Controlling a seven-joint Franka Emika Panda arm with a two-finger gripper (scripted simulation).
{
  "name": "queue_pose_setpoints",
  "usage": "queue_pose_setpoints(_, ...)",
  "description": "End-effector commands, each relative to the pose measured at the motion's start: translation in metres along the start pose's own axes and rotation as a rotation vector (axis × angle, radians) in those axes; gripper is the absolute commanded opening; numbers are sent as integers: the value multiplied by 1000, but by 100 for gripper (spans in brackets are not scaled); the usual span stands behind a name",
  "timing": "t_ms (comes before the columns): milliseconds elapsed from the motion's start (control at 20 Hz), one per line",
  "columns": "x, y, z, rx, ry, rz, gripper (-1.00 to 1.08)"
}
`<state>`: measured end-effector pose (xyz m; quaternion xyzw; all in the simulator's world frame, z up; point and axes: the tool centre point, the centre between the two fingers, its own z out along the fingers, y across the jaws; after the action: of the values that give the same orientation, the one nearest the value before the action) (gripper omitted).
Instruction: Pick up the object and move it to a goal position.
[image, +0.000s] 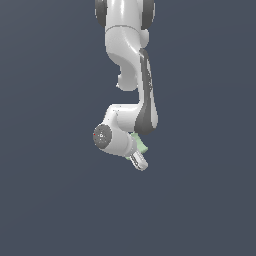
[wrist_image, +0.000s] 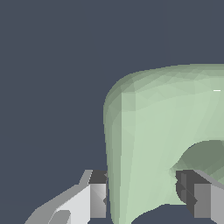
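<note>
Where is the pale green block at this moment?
In the exterior view the pale green block sits just below centre, mostly hidden behind the arm's wrist. In the wrist view it lies between the gripper fingers, one finger in its central hole.

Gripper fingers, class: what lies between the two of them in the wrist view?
The pale green block lies between the fingers, one wall of it beside its round hole, shown in the wrist view.

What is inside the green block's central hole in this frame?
In the wrist view one dark finger pad sits at the hole's edge of the green block, the other outside its wall. The hole's far side is cut off. In the exterior view the arm hides most of it.
</note>
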<state>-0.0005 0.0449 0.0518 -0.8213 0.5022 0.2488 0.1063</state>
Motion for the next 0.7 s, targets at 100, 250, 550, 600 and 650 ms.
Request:
queue_pose_setpoints(100,3,1,-14,8,7,-59,-100)
queue_pose_setpoints(250,6,2,-27,14,14,-115,-100)
queue_pose_setpoints(550,13,4,-62,31,30,-263,-100)
queue_pose_setpoints(600,14,4,-68,34,33,-289,-100)
queue_pose_setpoints(650,15,4,-74,37,36,-316,-100)
